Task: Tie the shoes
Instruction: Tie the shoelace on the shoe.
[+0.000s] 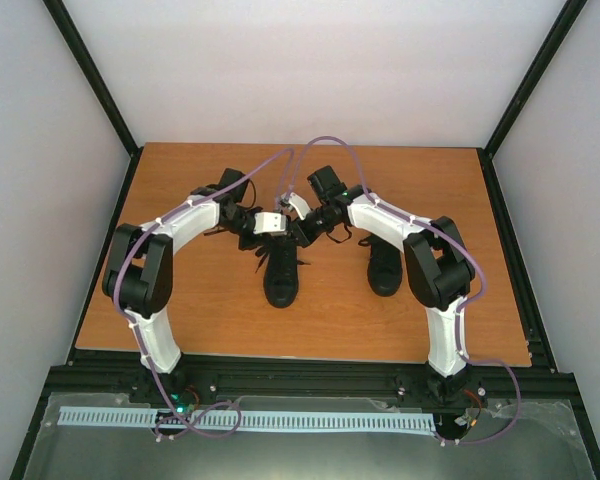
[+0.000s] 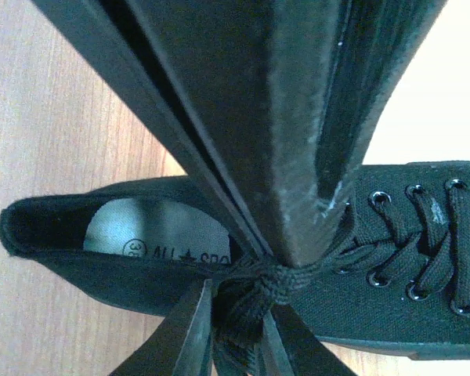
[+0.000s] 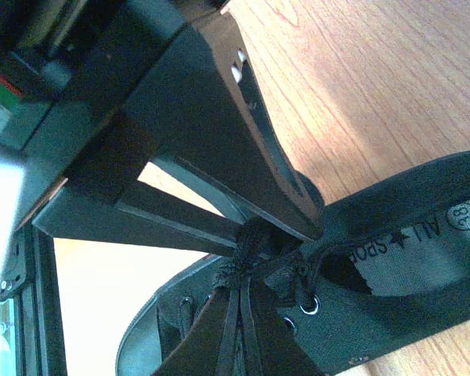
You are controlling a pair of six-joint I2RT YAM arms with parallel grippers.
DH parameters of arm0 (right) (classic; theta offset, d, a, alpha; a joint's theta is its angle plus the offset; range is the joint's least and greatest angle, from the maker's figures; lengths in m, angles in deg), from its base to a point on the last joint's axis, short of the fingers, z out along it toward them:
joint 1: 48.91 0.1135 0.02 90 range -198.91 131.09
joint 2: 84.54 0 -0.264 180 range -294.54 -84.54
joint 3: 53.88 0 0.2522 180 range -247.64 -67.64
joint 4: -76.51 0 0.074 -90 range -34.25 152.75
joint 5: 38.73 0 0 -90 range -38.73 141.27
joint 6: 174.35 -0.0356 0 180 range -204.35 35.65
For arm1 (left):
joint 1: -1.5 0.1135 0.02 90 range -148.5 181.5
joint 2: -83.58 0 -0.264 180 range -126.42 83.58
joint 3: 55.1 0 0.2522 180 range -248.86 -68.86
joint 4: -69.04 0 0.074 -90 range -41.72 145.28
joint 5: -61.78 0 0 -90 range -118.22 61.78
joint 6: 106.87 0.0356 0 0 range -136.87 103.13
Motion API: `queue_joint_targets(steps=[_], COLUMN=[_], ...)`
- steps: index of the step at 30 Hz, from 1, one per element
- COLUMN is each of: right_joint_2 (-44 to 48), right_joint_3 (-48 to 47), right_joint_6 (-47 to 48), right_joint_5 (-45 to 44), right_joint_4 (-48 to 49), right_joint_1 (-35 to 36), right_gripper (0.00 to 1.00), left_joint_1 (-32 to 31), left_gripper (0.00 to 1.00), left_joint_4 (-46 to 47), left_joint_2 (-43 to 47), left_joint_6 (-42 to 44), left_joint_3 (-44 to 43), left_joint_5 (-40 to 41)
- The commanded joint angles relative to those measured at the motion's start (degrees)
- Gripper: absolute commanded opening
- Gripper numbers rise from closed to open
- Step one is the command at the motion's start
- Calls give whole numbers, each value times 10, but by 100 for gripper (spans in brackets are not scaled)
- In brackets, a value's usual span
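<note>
Two black shoes stand on the wooden table: one in the middle [image 1: 280, 280], the other to its right [image 1: 384, 265]. Both grippers meet over the middle shoe's tongue. In the left wrist view the shoe [image 2: 423, 313] lies on its side in the frame. A bunched knot of black lace [image 2: 276, 276] sits at its top eyelets. My left gripper [image 2: 241, 307] is closing on the lace strands below that knot. My right gripper [image 3: 244, 288] is shut on the lace bundle [image 3: 247, 251] from the opposite side, its tips nearly touching the left fingers [image 3: 243, 180].
The wooden table [image 1: 200, 320] ends in a black frame, with white walls behind and at both sides. A cable rail [image 1: 240, 420] runs along the near edge by the arm bases. Purple hoses [image 1: 320, 145] arch over the wrists.
</note>
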Motion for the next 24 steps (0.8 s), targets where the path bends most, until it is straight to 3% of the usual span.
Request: queue_joint_targets(steps=[1,7,11,14,24], right_joint_2=[5,9,10,10,20], right_joint_3=[5,11,15,16,38], right_joint_6=[5,5,4,3,-41], right_joint_5=[6,7,11,15,14], right_joint_4=[11,19,29,36,114], right_joint_1=[3,2,2,2,2], right_gripper=[3,3,3,4,23], left_joint_1=[3,15,19,19,9], left_gripper=[16,10,1,1,1], left_joint_4=[3,-1,-1,-10,-18], left_joint_2=[-7,-1,-3,-9,-22], left_joint_6=[7,1,-5,-5,-4], left_joint_3=[-2,3,1,0,-1], left_joint_5=[-15,-26,-37,-56,-81])
